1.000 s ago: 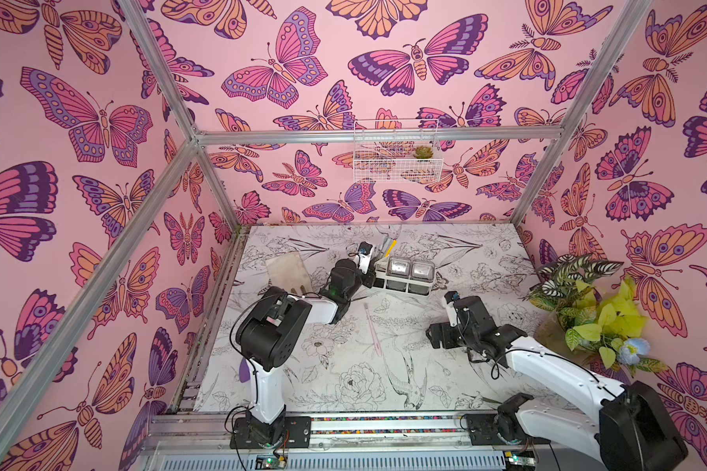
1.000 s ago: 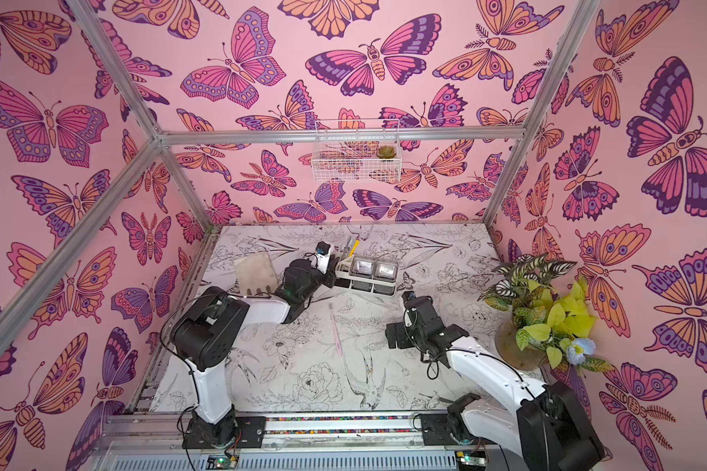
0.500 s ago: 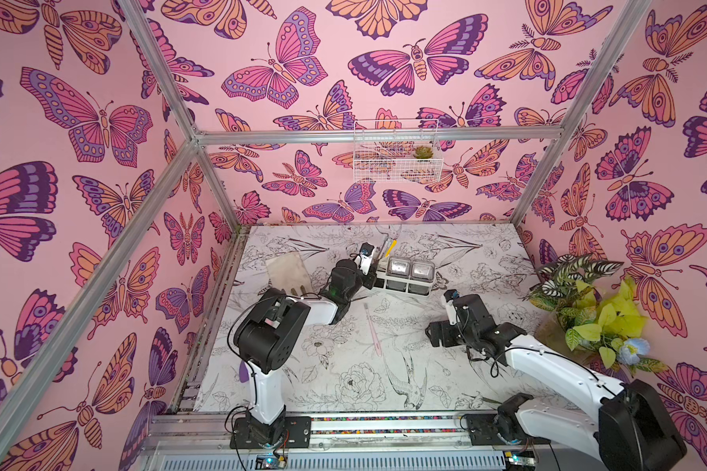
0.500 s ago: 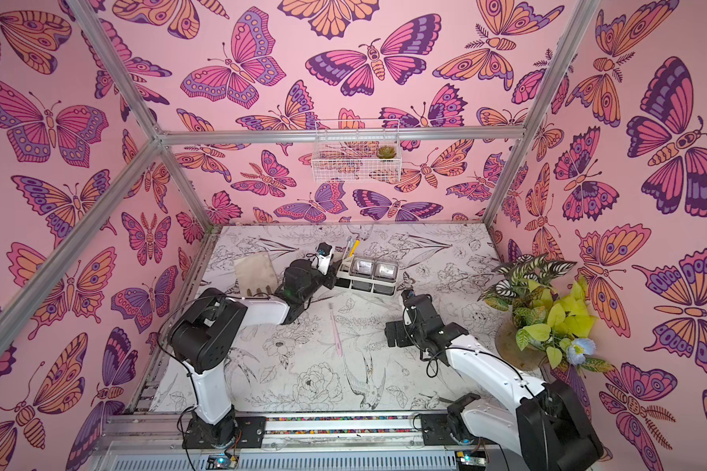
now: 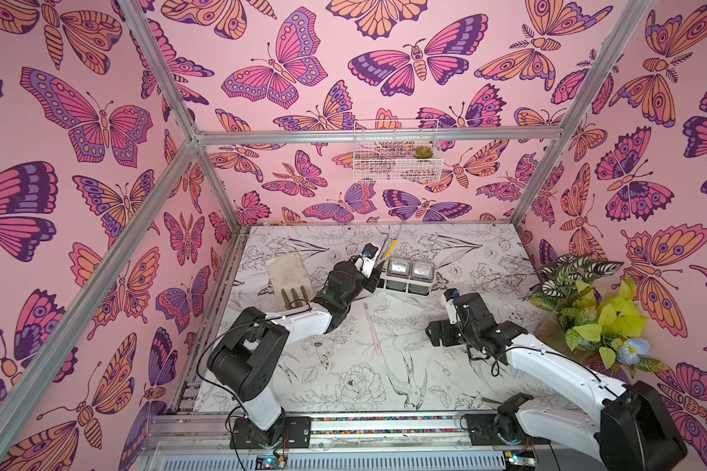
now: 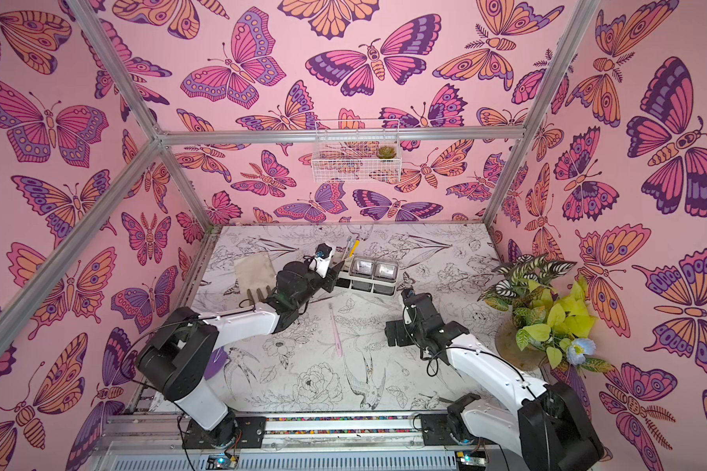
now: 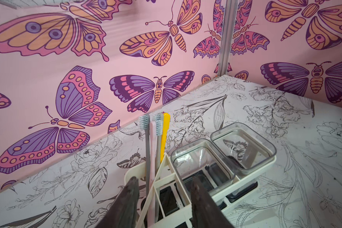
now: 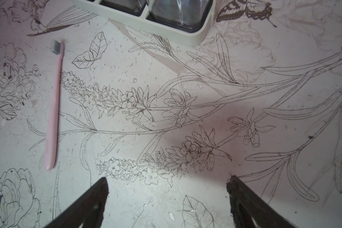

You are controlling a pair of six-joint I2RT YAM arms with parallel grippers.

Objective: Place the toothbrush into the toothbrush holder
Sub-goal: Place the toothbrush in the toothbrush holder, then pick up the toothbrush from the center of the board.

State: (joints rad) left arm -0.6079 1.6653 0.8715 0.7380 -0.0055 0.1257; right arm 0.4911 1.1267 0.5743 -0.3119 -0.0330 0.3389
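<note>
The white toothbrush holder (image 5: 405, 286) (image 6: 369, 282) stands at the back middle of the table with two clear-grey cups (image 7: 221, 158). Several toothbrushes (image 7: 152, 150), grey, pink and yellow, stand upright in its slot end. My left gripper (image 7: 164, 184) (image 5: 377, 279) is open just above those slots. Its fingers (image 7: 131, 199) straddle the handles without pinching any. Another pink toothbrush (image 5: 371, 326) (image 6: 335, 331) (image 8: 53, 110) lies flat on the table in front of the holder. My right gripper (image 8: 168, 180) (image 5: 439, 334) hangs open over bare table to the right of it, holding nothing.
A beige cloth (image 5: 287, 272) with dark utensils lies at the back left. A potted plant (image 5: 588, 310) fills the right edge. A white wire basket (image 5: 396, 161) with a small succulent hangs on the back wall. Pink butterfly walls enclose three sides.
My left gripper's jaws have spread apart over the holder's slot end, leaving the toothbrushes standing free. The right arm has hardly moved.
</note>
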